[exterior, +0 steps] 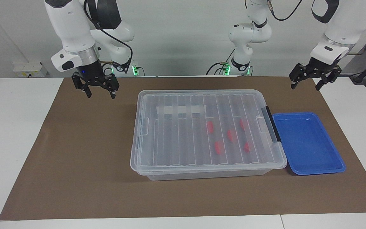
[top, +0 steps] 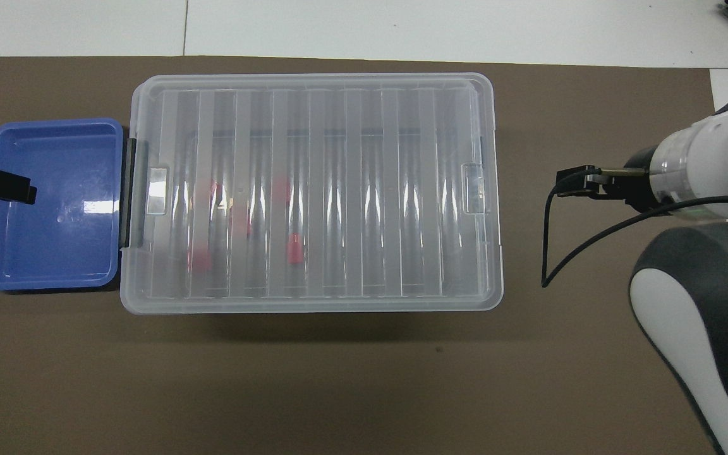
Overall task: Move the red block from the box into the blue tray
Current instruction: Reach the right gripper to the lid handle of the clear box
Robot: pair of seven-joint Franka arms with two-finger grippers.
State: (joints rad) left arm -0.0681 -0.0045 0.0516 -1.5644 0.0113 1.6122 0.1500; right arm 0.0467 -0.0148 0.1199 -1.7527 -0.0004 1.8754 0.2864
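Note:
The box (exterior: 170, 140) is a clear bin with its ribbed lid shut, in the middle of the mat; it also shows in the overhead view (top: 440, 189). Several red blocks lie inside, seen through the lid; one is a red block (exterior: 219, 147) that also shows in the overhead view (top: 294, 248). The blue tray (exterior: 307, 143) is empty and sits against the box's black-clip end, toward the left arm's end of the table; it shows in the overhead view too (top: 54, 253). My left gripper (exterior: 307, 85) is open and empty, raised over the mat's edge near the tray. My right gripper (exterior: 100, 93) is open and empty, raised over the mat, apart from the box.
A brown mat (exterior: 75, 159) covers the white table (exterior: 11, 133). The black handle clip (exterior: 272, 124) lies between lid and tray. A white strip (exterior: 179, 110) is on the lid. A black cable (top: 553, 253) loops from the right wrist.

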